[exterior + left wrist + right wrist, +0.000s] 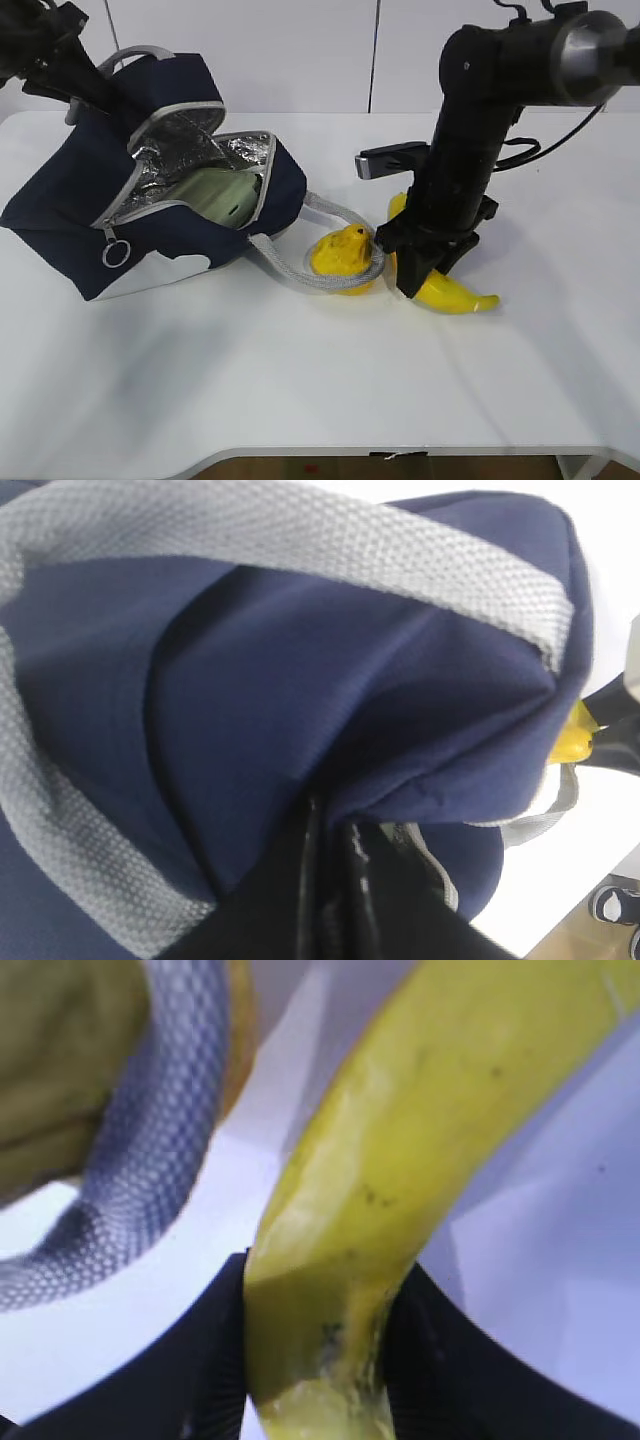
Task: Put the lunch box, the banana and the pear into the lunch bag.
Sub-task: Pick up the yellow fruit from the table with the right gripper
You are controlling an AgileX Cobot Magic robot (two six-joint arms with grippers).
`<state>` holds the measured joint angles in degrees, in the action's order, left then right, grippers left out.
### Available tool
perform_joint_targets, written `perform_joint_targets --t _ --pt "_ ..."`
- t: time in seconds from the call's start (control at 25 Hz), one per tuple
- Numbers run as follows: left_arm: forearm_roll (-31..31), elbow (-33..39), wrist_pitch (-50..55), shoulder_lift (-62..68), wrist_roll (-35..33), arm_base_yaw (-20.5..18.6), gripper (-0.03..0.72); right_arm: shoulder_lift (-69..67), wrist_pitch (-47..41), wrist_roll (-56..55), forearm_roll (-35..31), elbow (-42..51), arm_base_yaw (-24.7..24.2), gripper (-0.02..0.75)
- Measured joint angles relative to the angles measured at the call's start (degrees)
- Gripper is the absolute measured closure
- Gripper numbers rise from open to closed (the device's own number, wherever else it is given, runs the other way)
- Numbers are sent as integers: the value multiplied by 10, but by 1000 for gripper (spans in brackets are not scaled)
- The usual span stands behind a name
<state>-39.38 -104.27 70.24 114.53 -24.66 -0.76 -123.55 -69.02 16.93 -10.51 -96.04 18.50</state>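
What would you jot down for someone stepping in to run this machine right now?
Right gripper: fingers closed on the banana, which is on the table.
Left gripper: shut on the lunch bag, holding its flap up.
Done: lunch box lies inside the open bag.
Left: banana and pear go in. A grey handle loops around the pear, so mind it.
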Motion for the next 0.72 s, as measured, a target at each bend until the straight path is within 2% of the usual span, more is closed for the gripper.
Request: perform_joint_targets --t 0.24,0.4,0.52,0.72 --pt "0 0 0 0 0 0 683 33 -4 -12 -2 -4 0 453" --pt "0 0 0 0 0 0 683 76 -5 -12 -33 -4 0 453" --pt "0 0 0 0 0 0 683 102 -7 8 -86 -6 0 453" --pt "0 0 0 0 0 0 683 115 -8 77 -242 -7 0 453"
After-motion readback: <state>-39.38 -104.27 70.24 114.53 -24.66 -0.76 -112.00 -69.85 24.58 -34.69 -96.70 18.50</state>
